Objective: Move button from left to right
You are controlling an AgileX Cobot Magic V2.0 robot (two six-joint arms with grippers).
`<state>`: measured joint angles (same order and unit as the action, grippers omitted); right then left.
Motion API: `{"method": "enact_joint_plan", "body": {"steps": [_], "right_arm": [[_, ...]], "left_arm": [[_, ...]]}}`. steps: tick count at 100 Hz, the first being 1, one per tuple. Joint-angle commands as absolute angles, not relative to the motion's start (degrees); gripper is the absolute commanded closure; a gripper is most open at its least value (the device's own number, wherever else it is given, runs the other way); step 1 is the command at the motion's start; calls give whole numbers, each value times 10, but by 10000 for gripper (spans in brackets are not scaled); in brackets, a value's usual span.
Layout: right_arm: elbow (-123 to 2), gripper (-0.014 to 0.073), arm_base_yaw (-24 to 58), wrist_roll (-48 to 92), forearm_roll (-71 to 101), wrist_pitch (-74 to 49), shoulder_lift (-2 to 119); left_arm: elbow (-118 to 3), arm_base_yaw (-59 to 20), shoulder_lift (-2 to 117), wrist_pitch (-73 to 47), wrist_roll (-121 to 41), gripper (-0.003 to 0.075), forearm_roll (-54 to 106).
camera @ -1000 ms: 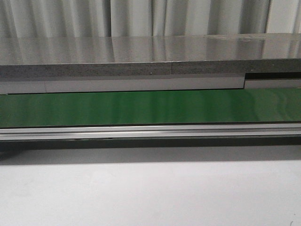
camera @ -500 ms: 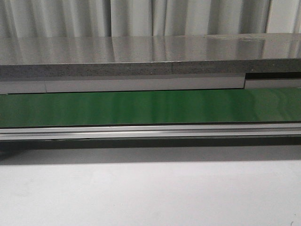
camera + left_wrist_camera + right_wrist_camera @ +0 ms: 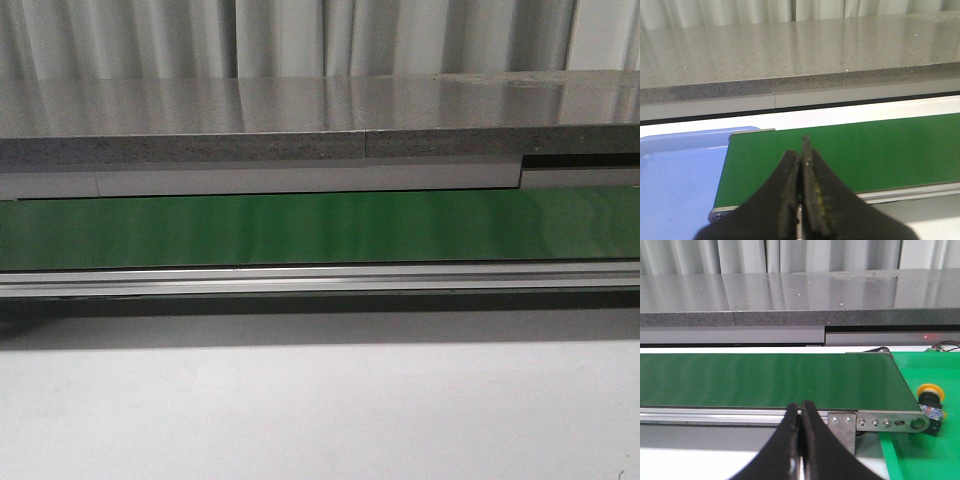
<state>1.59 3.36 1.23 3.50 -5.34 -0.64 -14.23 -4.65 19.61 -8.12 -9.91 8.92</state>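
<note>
The button (image 3: 930, 401), a yellow cap on a black body, lies on a bright green surface (image 3: 935, 450) just past the right end of the green belt (image 3: 765, 380), seen only in the right wrist view. My right gripper (image 3: 801, 407) is shut and empty, near the belt's near rail, well to the side of the button. My left gripper (image 3: 802, 150) is shut and empty in front of the left end of the belt (image 3: 850, 150). In the front view the belt (image 3: 320, 228) is bare and neither gripper shows.
A blue tray (image 3: 675, 175) sits beside the belt's left end. A grey stone shelf (image 3: 320, 120) runs behind the belt. An aluminium rail (image 3: 320, 278) edges the belt's near side, with a white table (image 3: 320, 410) in front. A metal bracket (image 3: 887, 422) caps the belt's right end.
</note>
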Motion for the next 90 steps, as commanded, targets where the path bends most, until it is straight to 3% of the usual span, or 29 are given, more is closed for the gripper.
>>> {"method": "enact_joint_plan", "body": {"steps": [1, 90], "right_arm": [[7, 662, 34, 11, 31, -4, -18], [7, 662, 34, 11, 31, -4, -18]], "left_arm": [[-157, -51, 199, -33, -100, 741, 95], [-157, -39, 169, -28, -88, 741, 68]]}}
